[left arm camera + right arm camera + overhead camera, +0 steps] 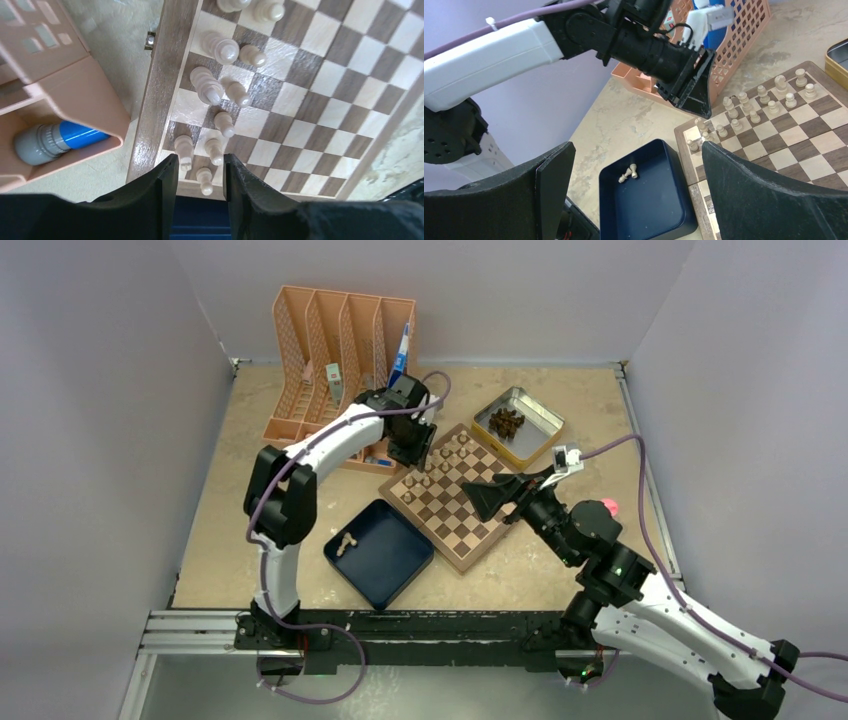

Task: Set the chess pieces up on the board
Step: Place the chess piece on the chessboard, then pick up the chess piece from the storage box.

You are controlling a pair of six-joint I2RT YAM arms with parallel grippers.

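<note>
At the near edge of the tan table, just ahead of the two arm bases, sits a dark blue tray. A small cluster of stray pieces, pale wood, lies on its side near the tray's left corner, the figures touching one another. Just beside the tray, to its right, lies the board, turned cornerwise so that one corner points back at the arms. The right gripper hangs over the board's right-hand half with its jaws spread wide and nothing between them.

Farther on, the pale pieces stand upright in two rows along the board's far-left edge, the taller figures on the outer row and pawns on the inner one. The left gripper hovers over the end of these rows nearest the tray, pointing down, its fingers parted. One pawn stands between them at the very edge of the board, with a gap showing on either side, so the fingers grip nothing.

Beyond the board's far-right edge rests an open metal tin holding a dark brown heap, too small to make out piece by piece. At the far left, close behind the left gripper, stands a peach slotted rack. A grey-and-blue cylinder lies in its nearest compartment.
</note>
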